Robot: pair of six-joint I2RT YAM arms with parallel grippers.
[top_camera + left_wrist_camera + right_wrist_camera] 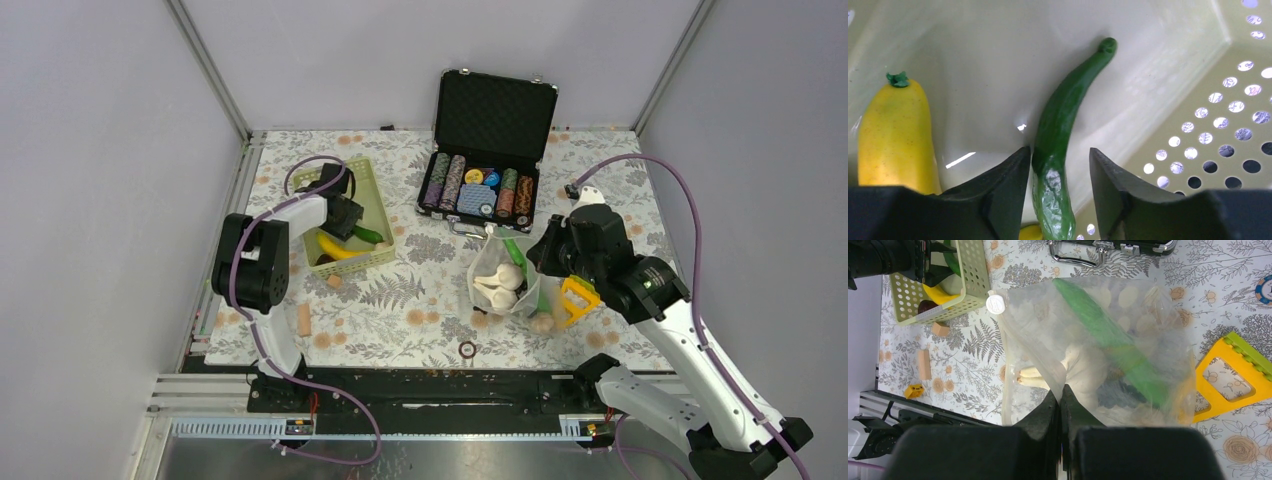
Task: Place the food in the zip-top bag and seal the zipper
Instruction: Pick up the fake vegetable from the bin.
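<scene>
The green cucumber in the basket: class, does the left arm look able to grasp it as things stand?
Probably yes: the left gripper holds open jaws either side of the cucumber inside the basket, nothing else between them.

1. Top external: fixed high behind the arm bases (pixel 275 385), looking down and forward across the whole table (pixel 400 300), from afar.
2. Left wrist: very close, pointing down inside the green basket (pixel 1148 75).
3. Right wrist: close above the zip-top bag (pixel 1098 340), facing down; shares basket, bag and table with the top view.
</scene>
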